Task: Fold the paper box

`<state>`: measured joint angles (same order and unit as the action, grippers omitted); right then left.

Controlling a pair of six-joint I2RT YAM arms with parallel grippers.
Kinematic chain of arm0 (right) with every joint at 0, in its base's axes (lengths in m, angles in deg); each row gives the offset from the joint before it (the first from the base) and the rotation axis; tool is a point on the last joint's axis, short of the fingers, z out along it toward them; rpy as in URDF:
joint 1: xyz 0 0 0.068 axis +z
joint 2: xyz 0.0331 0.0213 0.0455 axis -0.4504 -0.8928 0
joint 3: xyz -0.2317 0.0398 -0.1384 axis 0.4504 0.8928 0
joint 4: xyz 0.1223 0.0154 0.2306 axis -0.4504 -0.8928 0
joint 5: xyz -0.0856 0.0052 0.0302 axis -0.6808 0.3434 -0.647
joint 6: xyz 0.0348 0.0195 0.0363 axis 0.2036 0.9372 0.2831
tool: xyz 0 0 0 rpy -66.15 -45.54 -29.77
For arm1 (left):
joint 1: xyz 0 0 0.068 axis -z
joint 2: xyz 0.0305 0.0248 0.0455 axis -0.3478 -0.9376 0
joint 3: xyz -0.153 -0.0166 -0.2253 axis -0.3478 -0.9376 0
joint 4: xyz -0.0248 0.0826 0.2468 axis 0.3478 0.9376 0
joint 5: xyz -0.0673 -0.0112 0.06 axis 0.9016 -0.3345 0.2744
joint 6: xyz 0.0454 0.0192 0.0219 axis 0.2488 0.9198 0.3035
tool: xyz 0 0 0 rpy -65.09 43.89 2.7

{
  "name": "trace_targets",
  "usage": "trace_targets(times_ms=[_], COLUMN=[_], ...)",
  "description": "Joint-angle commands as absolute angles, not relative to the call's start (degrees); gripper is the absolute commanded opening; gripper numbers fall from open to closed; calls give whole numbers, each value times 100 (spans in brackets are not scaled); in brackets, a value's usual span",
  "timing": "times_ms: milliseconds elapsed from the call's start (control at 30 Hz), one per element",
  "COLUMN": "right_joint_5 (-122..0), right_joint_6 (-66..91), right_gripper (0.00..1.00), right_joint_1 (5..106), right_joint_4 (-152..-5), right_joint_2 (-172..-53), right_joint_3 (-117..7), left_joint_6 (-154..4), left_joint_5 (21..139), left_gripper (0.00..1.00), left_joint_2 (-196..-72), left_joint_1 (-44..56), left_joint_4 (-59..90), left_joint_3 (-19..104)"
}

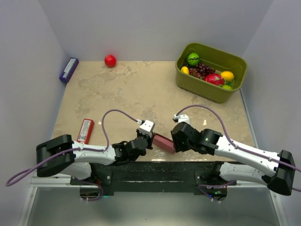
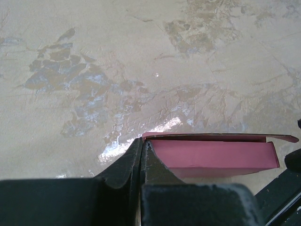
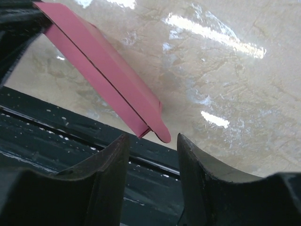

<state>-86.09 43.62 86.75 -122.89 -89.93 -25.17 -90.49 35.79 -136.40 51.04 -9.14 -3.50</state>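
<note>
The pink paper box (image 1: 163, 141) hangs between the two arms above the table's near edge, partly folded into a flat sleeve. My left gripper (image 2: 141, 143) is shut on its left end, where the pink panel (image 2: 211, 157) runs off to the right. In the right wrist view the paper box (image 3: 106, 77) slants down from the upper left and its rounded tab ends just above the gap between my right gripper's (image 3: 153, 141) fingers. Those fingers stand apart, with nothing between them.
A green basket (image 1: 235, 89) of toy fruit stands at the back right. A red ball (image 1: 110, 60) lies at the back, a purple packet (image 1: 68, 69) at the back left, and a red flat packet (image 1: 85, 130) near the left arm. The black mounting rail (image 1: 155, 170) lies below the box.
</note>
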Motion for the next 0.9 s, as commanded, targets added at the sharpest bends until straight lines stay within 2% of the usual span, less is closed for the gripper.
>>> trace_targets(times_ms=[0,167,433,867], right_joint_5=[-8630,-8868,-8930,-9325], right_joint_6=[4768,4864,4733,5049], right_gripper=[46,37,29,22], right_joint_1=[8767,8811,8882,9242], right_joint_4=[-12433,-12424,-12090,-12476], right_joint_2=[-9005,-9041,-9339,-9462], right_joint_3=[-2342,-2368,-2333,-2526], left_joint_6=[-9093,-9075,-8987,-8996], left_joint_5=[3820,3820,3864,3829], left_gripper=[0,0,0,0], left_joint_2=[-13943,-13943,-13987,-13908], left_joint_1=[5172,5181,5181,5181], left_joint_4=[383,383,365,427], left_joint_3=[-590,-590,-590,-626])
